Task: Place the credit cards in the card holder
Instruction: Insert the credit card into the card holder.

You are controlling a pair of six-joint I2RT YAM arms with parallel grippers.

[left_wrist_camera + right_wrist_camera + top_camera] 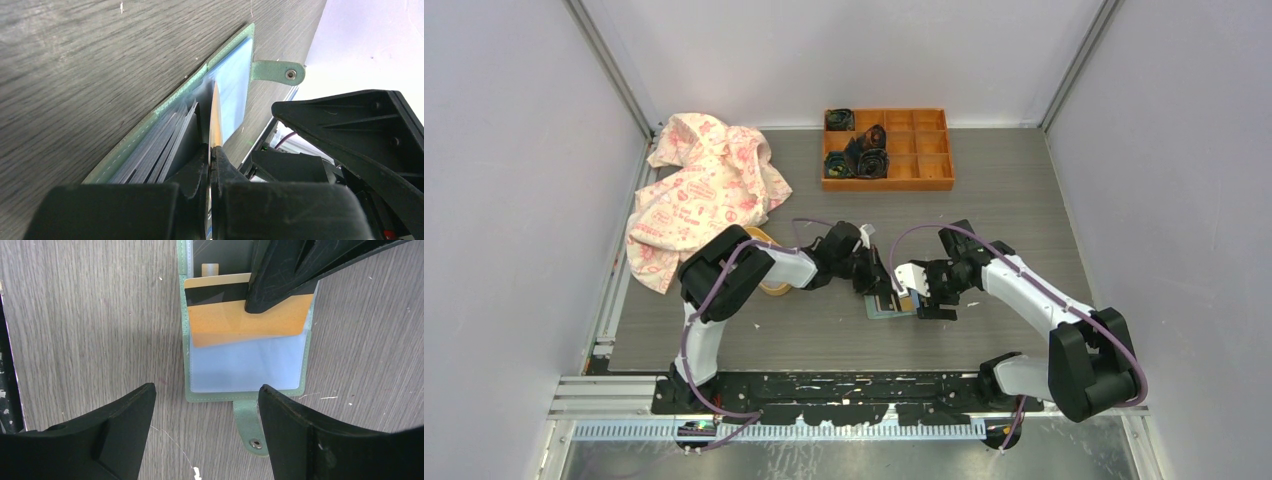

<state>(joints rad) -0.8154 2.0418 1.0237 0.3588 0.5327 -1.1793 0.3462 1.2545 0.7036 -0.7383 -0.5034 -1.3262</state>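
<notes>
1 orange card (225, 322) in clenched left jaws; stripe only in released right jaws' view.

Plain pale lilac walls (504, 150) enclose a grey wood-grain table (1014, 200) on three sides. Metal rails (614, 70) run up the back corners. Light is even.

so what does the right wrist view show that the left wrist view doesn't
Only the right wrist: the striped face of the orange card, partly inside a clear sleeve, and the right gripper standing open. Only the left wrist: the stacked sleeves edge-on, with the left gripper shut on the card's thin edge. Both: the mint card holder, its snap tab and the grey table.
</notes>
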